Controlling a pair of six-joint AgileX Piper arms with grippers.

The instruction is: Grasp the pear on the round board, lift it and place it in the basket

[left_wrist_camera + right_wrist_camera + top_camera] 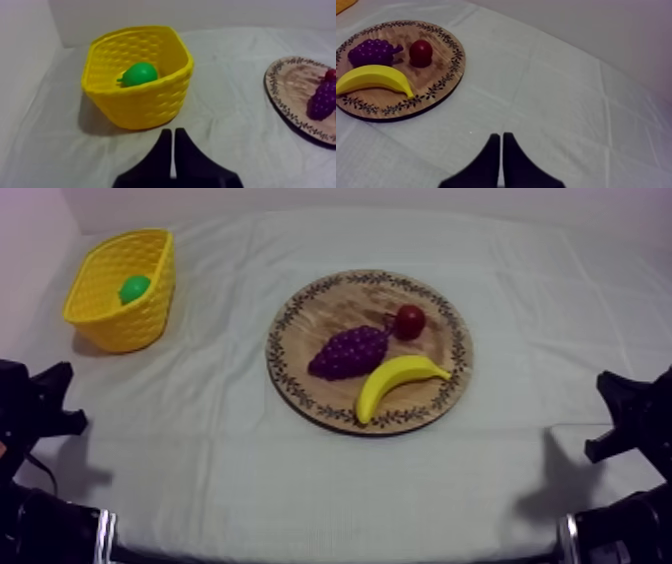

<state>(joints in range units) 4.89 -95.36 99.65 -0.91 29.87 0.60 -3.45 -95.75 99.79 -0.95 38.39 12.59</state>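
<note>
The green pear (133,288) lies inside the yellow basket (105,323) at the far left of the table; from the left wrist the pear (138,74) rests near the basket's (145,102) front wall. The round wooden board (440,313) in the middle carries purple grapes (349,351), a banana (396,380) and a small red fruit (408,321). My left gripper (173,134) is shut on nothing, its fingers together in front of the basket. My right gripper (501,137) is shut too, well clear of the board (443,75).
Both arms are at the table's near corners, the left arm (35,408) and the right arm (630,418). Bare cloth lies between basket and board and along the front edge.
</note>
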